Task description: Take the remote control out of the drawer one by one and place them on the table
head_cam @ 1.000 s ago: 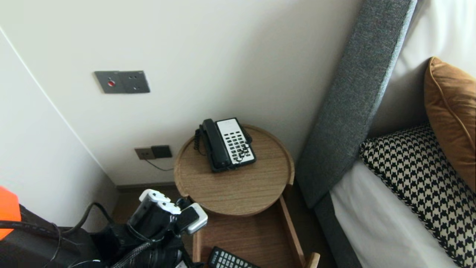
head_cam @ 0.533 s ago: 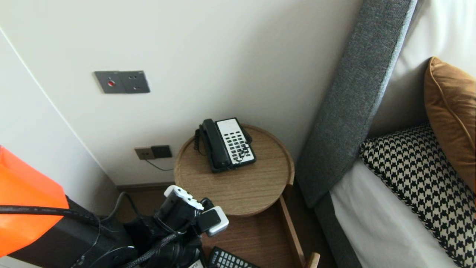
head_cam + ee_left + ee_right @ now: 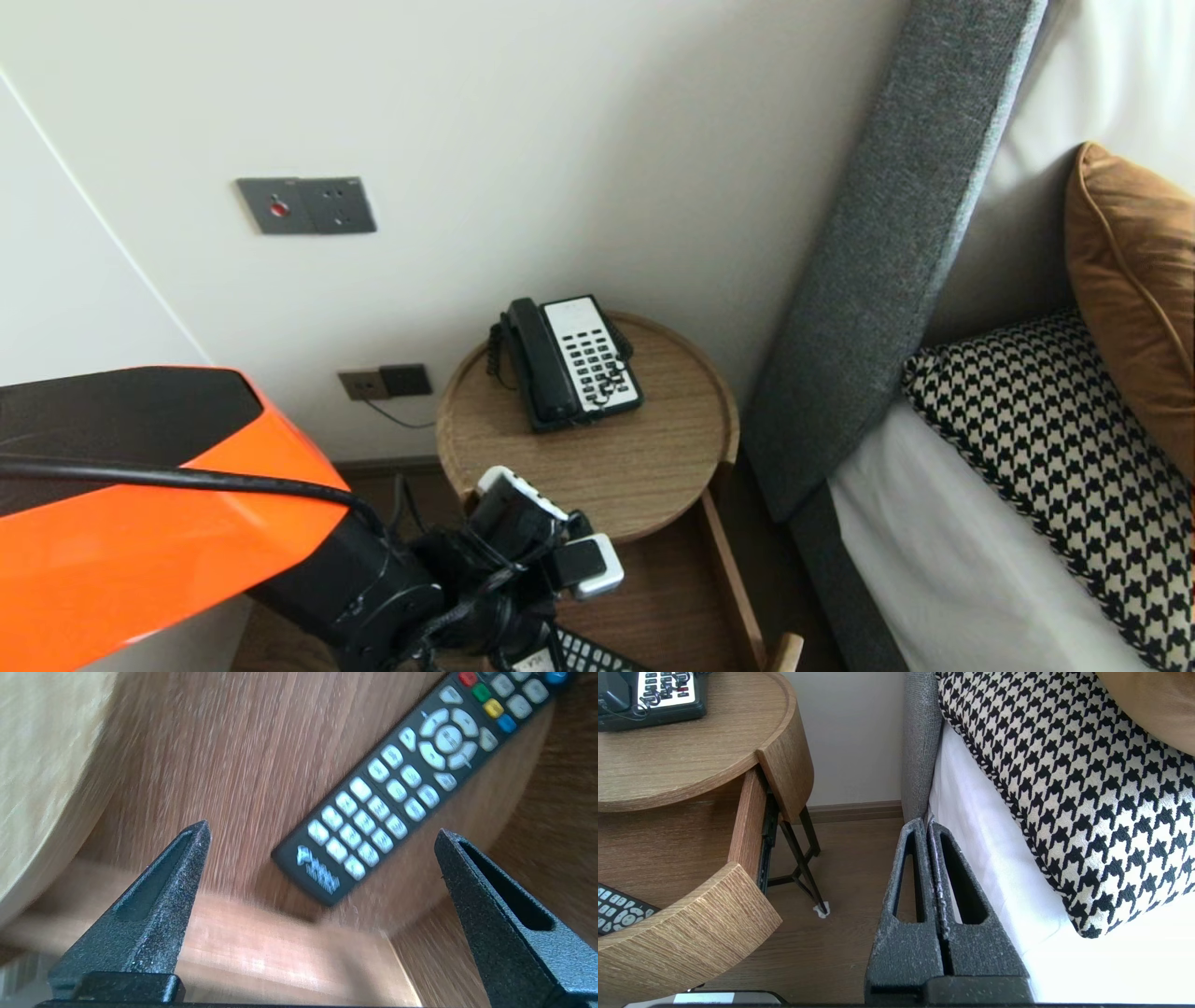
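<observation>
A black remote control with pale keys lies flat on the floor of the open wooden drawer. My left gripper hangs open above the remote's near end and the drawer's side wall, with nothing held between its fingers. In the head view the left arm reaches over the drawer, and its wrist hides a small part of the remote. My right gripper is shut and empty, parked low beside the bed.
A black and white telephone sits on the round bedside table above the drawer. The curved drawer front juts toward me. A grey headboard, a white mattress and a houndstooth pillow are to the right.
The left arm has swung down and to the right, bringing its wrist from beside the table to over the open drawer. The right arm has not moved.
</observation>
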Controlling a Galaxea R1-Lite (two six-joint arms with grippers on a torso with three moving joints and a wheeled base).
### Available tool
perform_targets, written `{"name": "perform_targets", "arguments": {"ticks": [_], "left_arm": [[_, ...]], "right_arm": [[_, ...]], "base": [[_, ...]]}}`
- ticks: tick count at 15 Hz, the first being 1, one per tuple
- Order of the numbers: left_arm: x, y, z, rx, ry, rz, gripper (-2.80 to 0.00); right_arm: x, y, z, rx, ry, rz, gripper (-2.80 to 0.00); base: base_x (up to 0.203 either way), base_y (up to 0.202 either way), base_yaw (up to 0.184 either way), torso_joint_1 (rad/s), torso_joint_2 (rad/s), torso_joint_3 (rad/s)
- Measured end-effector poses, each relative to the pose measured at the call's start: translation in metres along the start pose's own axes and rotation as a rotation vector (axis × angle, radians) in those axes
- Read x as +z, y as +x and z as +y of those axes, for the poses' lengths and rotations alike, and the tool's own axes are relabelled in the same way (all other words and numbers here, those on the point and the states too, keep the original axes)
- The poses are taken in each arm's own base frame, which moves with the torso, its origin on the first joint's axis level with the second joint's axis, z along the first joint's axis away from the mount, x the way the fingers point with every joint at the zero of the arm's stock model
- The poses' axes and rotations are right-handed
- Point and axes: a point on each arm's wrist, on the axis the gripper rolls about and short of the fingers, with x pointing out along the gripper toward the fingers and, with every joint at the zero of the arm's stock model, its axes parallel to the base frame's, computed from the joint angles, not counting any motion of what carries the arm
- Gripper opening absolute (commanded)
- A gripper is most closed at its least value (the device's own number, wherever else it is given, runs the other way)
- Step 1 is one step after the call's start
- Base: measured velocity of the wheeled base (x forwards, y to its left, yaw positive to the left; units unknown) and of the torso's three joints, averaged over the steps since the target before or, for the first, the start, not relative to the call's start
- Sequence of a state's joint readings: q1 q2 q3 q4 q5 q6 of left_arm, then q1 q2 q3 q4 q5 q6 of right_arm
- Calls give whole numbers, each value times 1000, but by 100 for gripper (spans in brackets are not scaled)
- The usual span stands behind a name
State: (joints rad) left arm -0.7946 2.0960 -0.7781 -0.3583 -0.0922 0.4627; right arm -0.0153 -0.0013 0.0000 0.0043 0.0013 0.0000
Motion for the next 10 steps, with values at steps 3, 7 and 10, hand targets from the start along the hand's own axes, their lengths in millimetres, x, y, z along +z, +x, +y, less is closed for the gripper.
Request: {"name": "perform_targets", "arguments": {"ticks": [3, 7, 10], "left_arm": [[4, 14, -6, -39, 18, 12, 0], [3, 28, -13, -78, 33, 40, 0], [2, 39, -15, -90, 37, 56, 0]], "right_arm": [[0, 0, 0, 0, 0, 0, -280], [0, 0, 0, 0, 0, 0, -280], [0, 0, 0, 0, 0, 0, -280]], "base": [[0, 0, 0, 0, 0, 0], [0, 0, 0, 0, 0, 0], [0, 0, 0, 0, 0, 0]]}}
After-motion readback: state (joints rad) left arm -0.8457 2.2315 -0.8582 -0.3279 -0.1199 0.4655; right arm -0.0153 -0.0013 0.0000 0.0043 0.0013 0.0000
